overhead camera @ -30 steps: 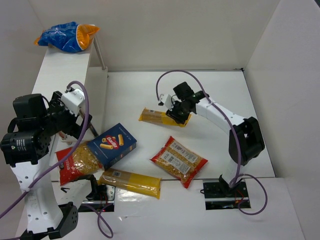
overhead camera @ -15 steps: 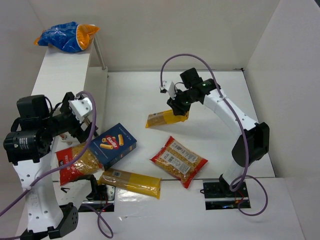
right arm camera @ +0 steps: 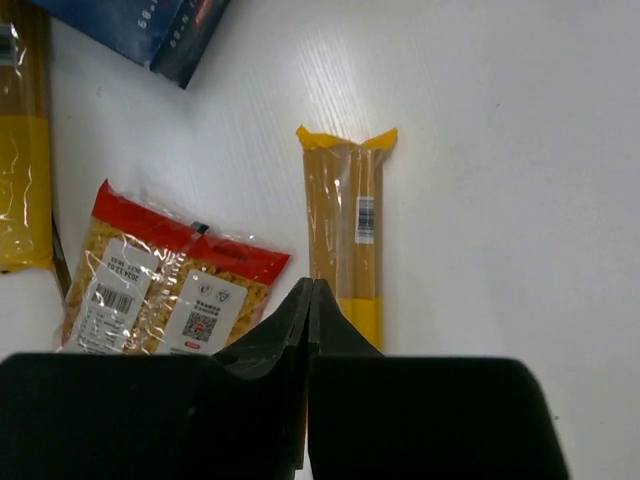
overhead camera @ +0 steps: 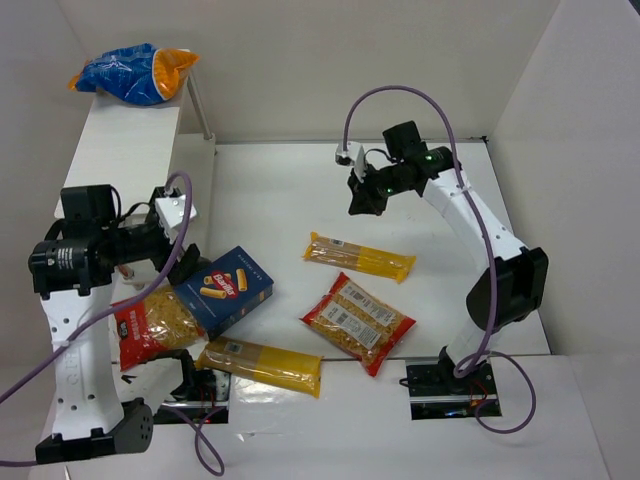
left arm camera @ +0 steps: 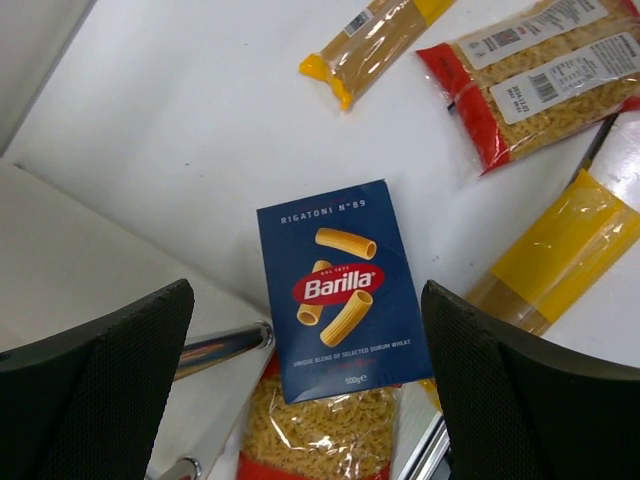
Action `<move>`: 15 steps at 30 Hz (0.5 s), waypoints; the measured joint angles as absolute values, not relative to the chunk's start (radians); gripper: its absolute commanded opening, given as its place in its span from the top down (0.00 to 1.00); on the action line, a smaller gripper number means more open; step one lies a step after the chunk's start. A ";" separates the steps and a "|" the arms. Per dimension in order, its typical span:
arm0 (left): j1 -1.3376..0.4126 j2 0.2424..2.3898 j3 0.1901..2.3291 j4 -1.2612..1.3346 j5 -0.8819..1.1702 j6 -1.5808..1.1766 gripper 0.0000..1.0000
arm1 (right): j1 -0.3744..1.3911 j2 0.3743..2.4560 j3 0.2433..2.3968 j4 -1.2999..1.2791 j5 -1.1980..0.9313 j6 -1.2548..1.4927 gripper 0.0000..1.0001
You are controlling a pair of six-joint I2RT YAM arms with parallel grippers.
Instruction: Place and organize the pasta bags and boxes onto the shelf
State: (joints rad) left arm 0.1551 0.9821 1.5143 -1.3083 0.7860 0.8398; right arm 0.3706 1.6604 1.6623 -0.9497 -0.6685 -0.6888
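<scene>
The blue pasta box lies flat on the table, its lower end over a red-trimmed bag. My left gripper is open and empty, above the box beside the white shelf. One long yellow pack lies loose on the table, a second near the front edge. The other red-trimmed bag lies mid-table. The blue-and-orange pack rests on the shelf's far end. My right gripper is shut and empty, raised above the long pack.
A metal shelf leg runs just left of the box. White walls enclose the table at the back and right. The arm bases stand at the near edge. The red-trimmed bag lies left of the right fingers.
The right gripper let go of the long yellow pack, which now lies flat on the table, and rose. The left arm swung right toward the blue box.
</scene>
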 measured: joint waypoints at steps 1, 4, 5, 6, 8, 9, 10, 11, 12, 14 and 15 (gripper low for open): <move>0.152 0.982 1.508 -1.309 0.790 0.840 0.00 | 0.371 1.662 1.639 -0.937 -0.663 -0.681 0.87; 0.132 0.986 1.481 -1.309 0.801 0.842 0.00 | 0.371 1.663 1.555 -0.892 -0.613 -0.646 0.14; 0.123 0.990 1.473 -1.309 0.800 0.848 0.00 | 0.370 1.664 1.526 -0.875 -0.588 -0.632 0.08; 0.110 1.000 1.466 -1.309 0.797 0.861 0.00 | 0.370 1.662 1.497 -0.860 -0.558 -0.626 0.05; 0.088 1.026 1.456 -1.309 0.789 0.876 0.00 | 0.362 1.654 1.441 -0.834 -0.509 -0.607 0.01; 0.072 1.043 1.452 -1.306 0.784 0.887 0.00 | 0.352 1.645 1.412 -0.823 -0.493 -0.601 0.01; 0.059 1.065 1.449 -1.303 0.777 0.891 0.00 | 0.339 1.636 1.391 -0.823 -0.481 -0.596 0.01; 0.043 1.092 1.445 -1.294 0.765 0.892 0.00 | 0.313 1.620 1.368 -0.822 -0.473 -0.592 0.01; 0.024 1.121 1.439 -1.279 0.754 0.890 0.00 | 0.281 1.599 1.349 -0.823 -0.466 -0.586 0.01; -0.026 1.195 1.435 -1.236 0.716 0.882 0.00 | 0.207 1.551 1.320 -0.823 -0.455 -0.572 0.00; -0.055 1.235 1.435 -1.211 0.698 0.877 0.00 | 0.160 1.515 1.306 -0.822 -0.450 -0.563 0.00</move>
State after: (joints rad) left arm -0.0551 1.2354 1.4353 -1.2106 0.6975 0.8772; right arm 0.1596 1.5146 1.3060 -0.8219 -0.4496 -0.5632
